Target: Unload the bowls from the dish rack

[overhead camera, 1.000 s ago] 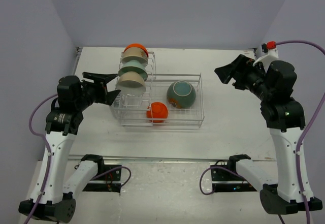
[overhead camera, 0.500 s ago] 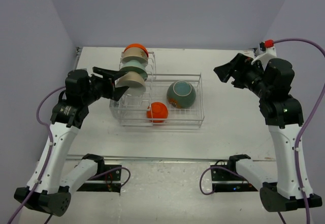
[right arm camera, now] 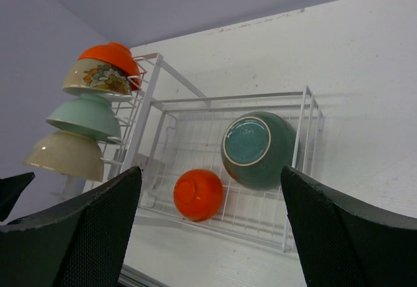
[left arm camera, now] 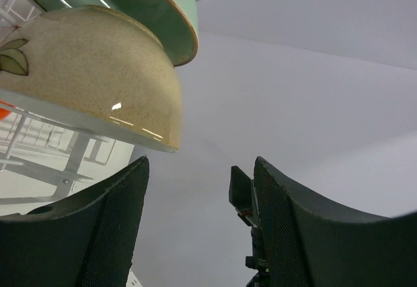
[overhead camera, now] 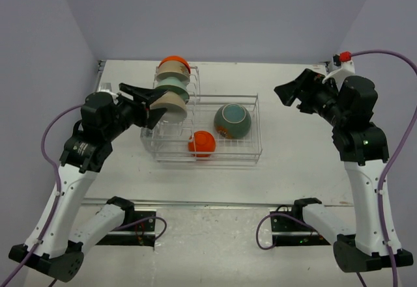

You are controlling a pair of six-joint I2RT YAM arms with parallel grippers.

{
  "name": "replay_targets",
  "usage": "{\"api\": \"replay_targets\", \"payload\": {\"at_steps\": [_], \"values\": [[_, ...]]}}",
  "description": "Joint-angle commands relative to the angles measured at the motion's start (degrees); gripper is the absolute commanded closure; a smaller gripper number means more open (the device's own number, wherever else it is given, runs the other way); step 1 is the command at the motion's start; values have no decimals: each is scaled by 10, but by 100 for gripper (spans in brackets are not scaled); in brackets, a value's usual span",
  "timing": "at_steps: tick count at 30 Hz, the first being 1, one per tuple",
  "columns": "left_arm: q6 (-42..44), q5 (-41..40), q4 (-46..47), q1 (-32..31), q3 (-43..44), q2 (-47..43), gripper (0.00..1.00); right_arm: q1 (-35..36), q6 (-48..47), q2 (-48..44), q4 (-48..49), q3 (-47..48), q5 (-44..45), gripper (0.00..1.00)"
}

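The wire dish rack (overhead camera: pixel 208 159) stands mid-table. In its upright slots sit an orange bowl (overhead camera: pixel 174 60), a floral cream bowl (overhead camera: pixel 172 70), a pale green bowl (overhead camera: pixel 171 86) and a cream bowl (overhead camera: pixel 169 103). In the basket lie a dark teal bowl (overhead camera: pixel 232 121) and a small orange bowl (overhead camera: pixel 202 143). My left gripper (overhead camera: pixel 154 109) is open and empty, its tips right beside the cream bowl (left arm camera: pixel 85 72), not around it. My right gripper (overhead camera: pixel 288 97) is open and empty, high at the right, looking down on the rack (right arm camera: pixel 228 97), the teal bowl (right arm camera: pixel 260 149) and the orange bowl (right arm camera: pixel 199 194).
White tabletop (overhead camera: pixel 293 157) on all sides of the rack, with purple walls close on the left, back and right. The stacked slot bowls show in the right wrist view, the cream one (right arm camera: pixel 65 153) lowest. The pale green bowl (left arm camera: pixel 130 0) hangs just above the cream one.
My left arm has swung right and forward, bringing its open gripper up to the cream bowl in the slots. The right arm has barely moved.
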Motion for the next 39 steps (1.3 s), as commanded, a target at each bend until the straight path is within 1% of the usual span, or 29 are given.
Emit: {"api": "replay_targets", "payload": {"at_steps": [1,5,9,11,13,17,20,23,24,25,26,30,31,36,39], "values": [[2,-40,16,-2,-15,-28,33,1,-11,-8,25,-3,0,12],[4,-80,15,-3,-30,-52,34,1,-7,-8,25,-4,-1,12],[-6,-101,14,-4,-57,-82,35,2,-2,-8,24,-5,-6,12],[-5,-104,13,-5,-60,-87,36,4,0,-8,24,-6,-6,12],[-5,-130,14,-14,-61,-90,36,5,2,-9,26,-9,-5,12],[4,-168,14,-43,-53,-87,36,6,3,-13,27,-15,-3,12],[12,-202,13,-82,-48,-74,37,8,0,-14,26,-13,0,12],[-2,-246,14,-135,-40,-51,37,10,-2,-14,20,-4,7,12],[-9,-263,15,-171,-35,-38,37,11,-4,-13,16,-1,7,12],[-11,-298,15,-190,-25,-34,37,11,-5,-12,14,2,11,11],[-18,-311,14,-214,-21,-27,37,13,-10,-13,9,8,14,11],[-39,-345,15,-244,-27,-30,37,18,-16,-15,6,10,22,11],[-39,-364,16,-248,-28,-35,37,20,-16,-15,6,8,22,11],[-31,-402,9,-250,-28,-66,39,24,-18,-14,11,3,20,11],[-34,-423,-13,-250,-21,-80,42,27,-17,-11,11,4,21,11]]}}
